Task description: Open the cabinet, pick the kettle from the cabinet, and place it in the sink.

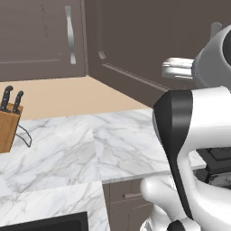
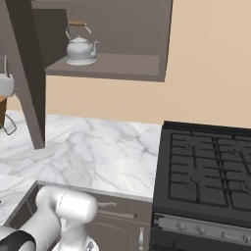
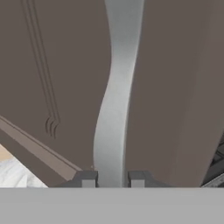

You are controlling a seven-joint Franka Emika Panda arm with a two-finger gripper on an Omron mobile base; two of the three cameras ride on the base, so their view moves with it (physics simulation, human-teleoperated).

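Observation:
The cabinet [image 2: 112, 66] stands open, its door [image 1: 135, 40] swung out toward me. Inside, the silvery kettle [image 2: 81, 46] with a brown arched handle sits upright on the shelf, left of centre. In the hand view my gripper [image 3: 112, 179] is shut on the door's long curved silver handle [image 3: 116, 96], one fingertip on each side of it. That handle [image 1: 177, 67] also shows beside my grey hand in the left base view. A black corner of the sink [image 1: 49, 223] shows at the bottom edge of the left base view.
A neighbouring cabinet door [image 1: 40, 36] stays closed at the left. A wooden knife block [image 1: 6, 124] stands on the white marble counter [image 1: 122, 144]. A black gas stove [image 2: 206, 171] lies to the right. Drawers [image 2: 117, 213] sit under the counter.

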